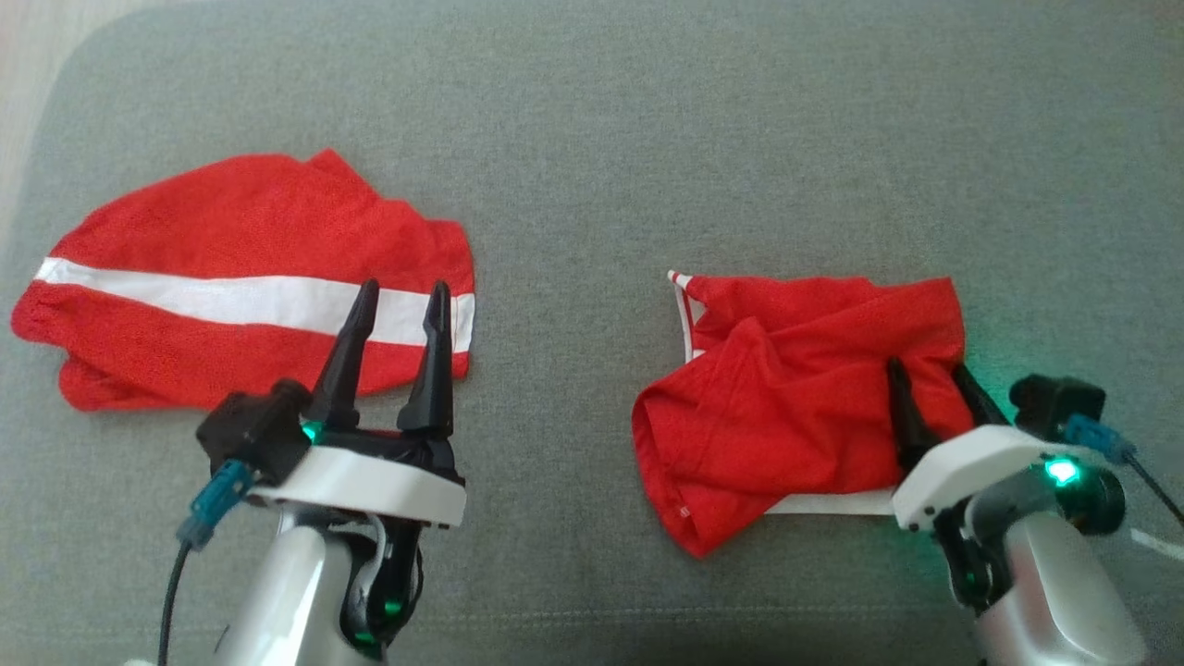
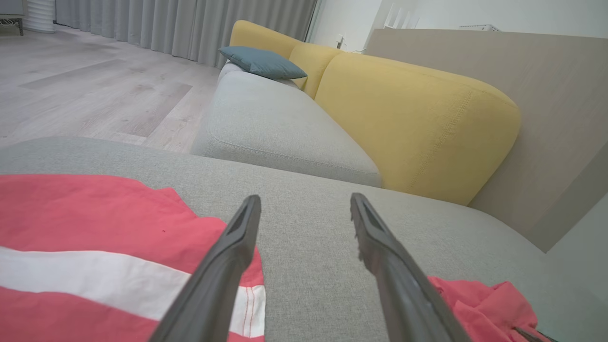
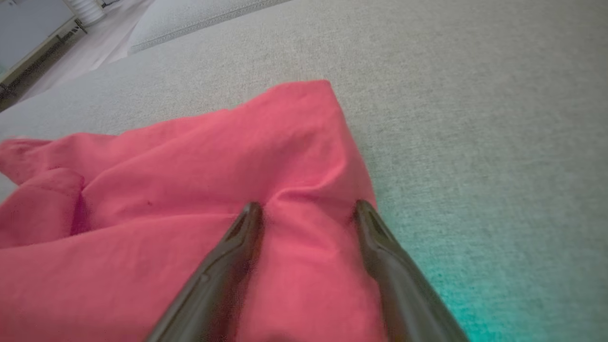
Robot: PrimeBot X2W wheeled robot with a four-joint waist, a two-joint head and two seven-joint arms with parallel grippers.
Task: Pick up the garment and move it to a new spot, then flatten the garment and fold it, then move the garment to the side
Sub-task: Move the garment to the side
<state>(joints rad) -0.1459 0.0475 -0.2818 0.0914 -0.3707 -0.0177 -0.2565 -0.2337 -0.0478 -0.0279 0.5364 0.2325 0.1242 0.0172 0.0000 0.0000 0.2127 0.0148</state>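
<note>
So far: crumpled red garment [image 1: 795, 388] lies right on the grey cushion [image 1: 592, 139], unfolded.
Right gripper [image 1: 925, 366]: spread, tips on its right edge.
Left gripper [image 1: 404, 289]: spread, over the striped garment [image 1: 185, 268].
Remaining: seemingly every step.

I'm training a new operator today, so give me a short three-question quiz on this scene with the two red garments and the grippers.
1. True or false: the left gripper has its fingers shut on the striped garment.
2. Which item are the right gripper fingers over? A) the crumpled garment B) the striped garment C) a blue towel
3. Fill in the missing word: both garments lie on a ___ cushion.

Key: 1 false, the fingers stand apart above its near edge. 2 A. 3 grey.
</note>
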